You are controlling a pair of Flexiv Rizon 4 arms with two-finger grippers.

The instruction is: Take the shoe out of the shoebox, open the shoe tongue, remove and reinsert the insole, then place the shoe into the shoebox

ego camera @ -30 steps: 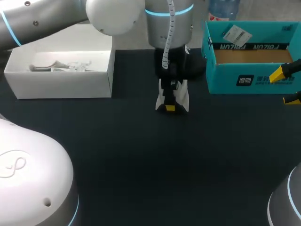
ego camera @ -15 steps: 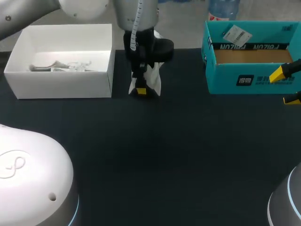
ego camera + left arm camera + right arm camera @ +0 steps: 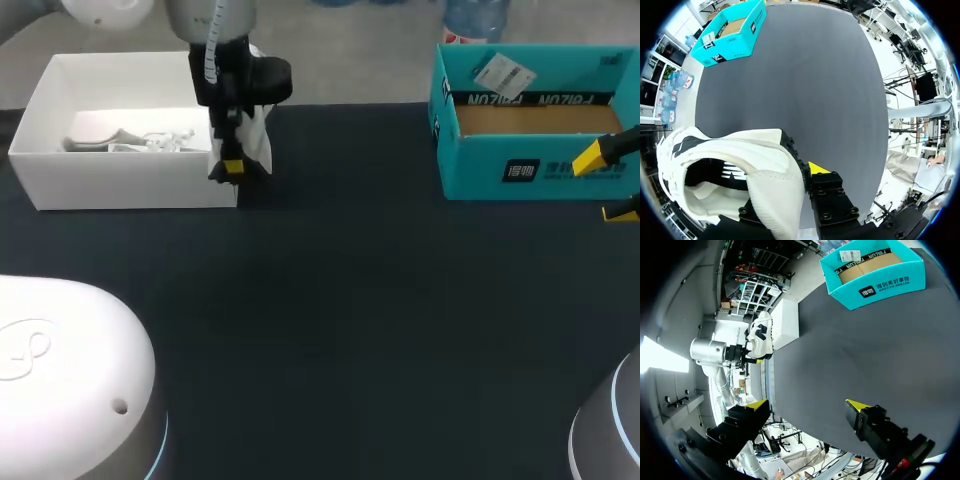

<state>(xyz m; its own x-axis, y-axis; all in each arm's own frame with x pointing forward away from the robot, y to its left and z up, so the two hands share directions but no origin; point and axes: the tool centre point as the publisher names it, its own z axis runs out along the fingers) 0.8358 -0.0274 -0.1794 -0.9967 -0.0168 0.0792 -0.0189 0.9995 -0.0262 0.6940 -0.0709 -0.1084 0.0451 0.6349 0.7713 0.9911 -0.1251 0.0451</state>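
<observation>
Dark table [image 3: 330,330], matte surface. Teal box [image 3: 480,178] on table's far right part, top open, brown cardboard floor inside, print on front wall and inner back wall. White tag [image 3: 498,72] against back wall, tilted.

The shoe [image 3: 257,150], white with black patches, hangs clear of the worktop, pinched at its collar by the left hand [image 3: 232,168], its opening turned up toward the wrist. It is near the worktop's far edge, just beside the right wall of the open white shoebox [image 3: 130,190], which stands in the far left corner with pale crumpled stuffing inside
</observation>
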